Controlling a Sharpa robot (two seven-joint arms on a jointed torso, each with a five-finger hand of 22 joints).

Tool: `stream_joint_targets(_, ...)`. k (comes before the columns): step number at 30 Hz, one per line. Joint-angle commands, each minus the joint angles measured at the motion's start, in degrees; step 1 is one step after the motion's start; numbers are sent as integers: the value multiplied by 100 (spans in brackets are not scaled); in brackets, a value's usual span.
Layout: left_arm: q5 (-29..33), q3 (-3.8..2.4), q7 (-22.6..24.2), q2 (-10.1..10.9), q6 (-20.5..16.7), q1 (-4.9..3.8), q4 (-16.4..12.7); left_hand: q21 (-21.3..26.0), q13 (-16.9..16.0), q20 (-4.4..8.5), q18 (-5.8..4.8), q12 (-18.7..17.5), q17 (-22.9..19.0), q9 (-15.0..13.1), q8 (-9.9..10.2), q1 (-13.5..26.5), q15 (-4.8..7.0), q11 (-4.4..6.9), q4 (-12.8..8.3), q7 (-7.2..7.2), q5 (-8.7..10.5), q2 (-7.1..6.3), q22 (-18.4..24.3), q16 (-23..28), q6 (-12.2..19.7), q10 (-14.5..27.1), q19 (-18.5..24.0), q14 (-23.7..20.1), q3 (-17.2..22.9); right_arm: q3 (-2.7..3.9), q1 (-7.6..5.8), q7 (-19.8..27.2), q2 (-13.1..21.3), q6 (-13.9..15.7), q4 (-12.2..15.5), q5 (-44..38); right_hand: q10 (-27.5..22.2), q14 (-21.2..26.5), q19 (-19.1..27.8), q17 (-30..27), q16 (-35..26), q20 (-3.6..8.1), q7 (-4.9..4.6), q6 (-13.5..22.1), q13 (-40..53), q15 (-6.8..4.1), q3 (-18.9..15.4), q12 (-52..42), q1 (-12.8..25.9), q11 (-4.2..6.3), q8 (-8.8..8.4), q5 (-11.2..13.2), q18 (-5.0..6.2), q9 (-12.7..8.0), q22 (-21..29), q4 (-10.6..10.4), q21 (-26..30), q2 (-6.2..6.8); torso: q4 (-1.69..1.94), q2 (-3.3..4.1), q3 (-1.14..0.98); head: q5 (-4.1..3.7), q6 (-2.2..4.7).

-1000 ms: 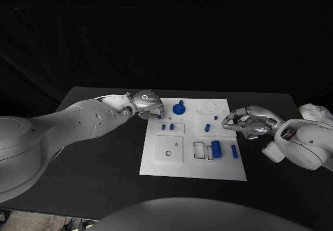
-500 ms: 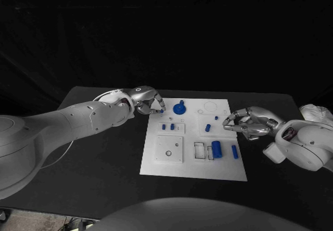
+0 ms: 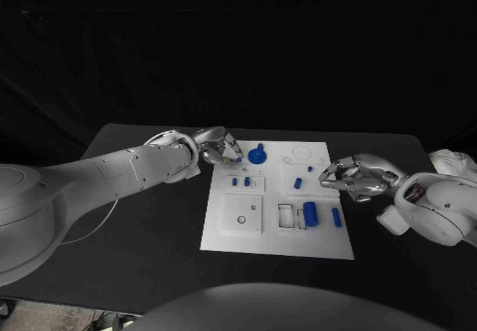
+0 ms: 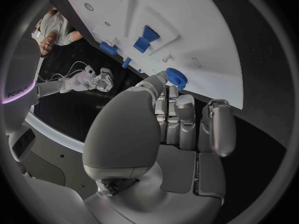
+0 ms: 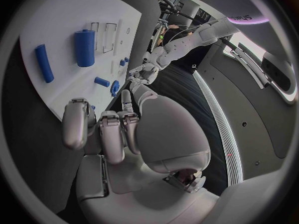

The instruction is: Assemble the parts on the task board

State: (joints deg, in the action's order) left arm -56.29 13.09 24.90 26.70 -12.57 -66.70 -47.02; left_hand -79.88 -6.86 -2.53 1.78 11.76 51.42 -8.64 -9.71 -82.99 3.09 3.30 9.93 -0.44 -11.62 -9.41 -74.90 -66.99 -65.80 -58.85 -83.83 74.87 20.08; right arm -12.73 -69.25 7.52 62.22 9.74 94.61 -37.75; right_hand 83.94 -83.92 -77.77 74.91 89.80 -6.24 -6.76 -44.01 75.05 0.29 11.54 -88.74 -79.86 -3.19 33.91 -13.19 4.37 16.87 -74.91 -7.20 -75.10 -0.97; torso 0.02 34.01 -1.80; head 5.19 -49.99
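Head view. Task board (image 3: 278,234) in the middle of the black table (image 3: 129,241). Left hand (image 3: 215,147) at the board's far left corner, fingers pointing toward the round blue part (image 3: 258,155) and ending just beside it; a small blue peg is held between the fingertips. Right hand (image 3: 353,177) at the board's right edge, fingers curled in, nothing seen between them. On the board: two small pegs (image 3: 240,182) left of centre, a single peg (image 3: 297,183) to their right, a thick cylinder (image 3: 310,213) and a slim bar (image 3: 335,216) nearer and to the right.

Left wrist view. Left hand (image 4: 181,129) seen from behind, fingers bent and packed close together. Round blue part (image 4: 177,77), ridged at its rim, partly hidden behind a fingertip; touched or merely behind it cannot be told. Task board (image 4: 206,35) beyond, cut off by the circle's rim. Right hand (image 4: 99,79) small in the distance.

Right wrist view. Right hand (image 5: 118,129) with fingers curled toward the palm, nothing visible in them, inner side hidden. Beyond it the task board (image 5: 56,25), bearing the thick cylinder (image 5: 84,47), the slim bar (image 5: 44,63) and the single peg (image 5: 101,81). Left hand (image 5: 144,73) far off at the board's far corner, detail indistinct.
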Motion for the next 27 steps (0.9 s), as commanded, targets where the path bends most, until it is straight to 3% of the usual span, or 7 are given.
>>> stream_joint_targets(1,635,-2,-358,-30,319,10,-22,17,6,37,36,-20,-6,2,36,17,10,2,5,-3,-17,54,-1192,19,32,37,-30,-27,-31,0,9,3,10,-106,8,-44,281,-569,37,1454,-7,-9,4,-33,1145,-49,-22,30,-50,41,-24,21,-28,-5,-969,27,20,1,3,0,1,-11,-1)
stream_joint_targets(12,731,-2,-625,-124,357,44,21,21,4,39,42,-17,-52,4,46,8,33,-9,16,5,-53,86,-1190,35,47,74,-25,-62,-77,0,32,14,-3,-112,0,-42,279,-569,41,1454,-7,-9,4,-34,1142,-50,-22,31,-56,41,-26,20,-27,-5,-968,31,25,1,4,2,0,18,-1)
stream_joint_targets(27,738,-2,-645,-252,529,137,98,33,-4,37,48,3,-101,0,41,-27,46,-10,8,10,-76,141,-1186,54,37,71,-14,-97,-99,0,40,11,2,-106,4,-42,269,-565,49,1449,-9,-7,4,-35,1132,-51,-23,36,-63,42,-28,20,-24,-7,-964,35,35,-1,4,1,2,-10,-1)
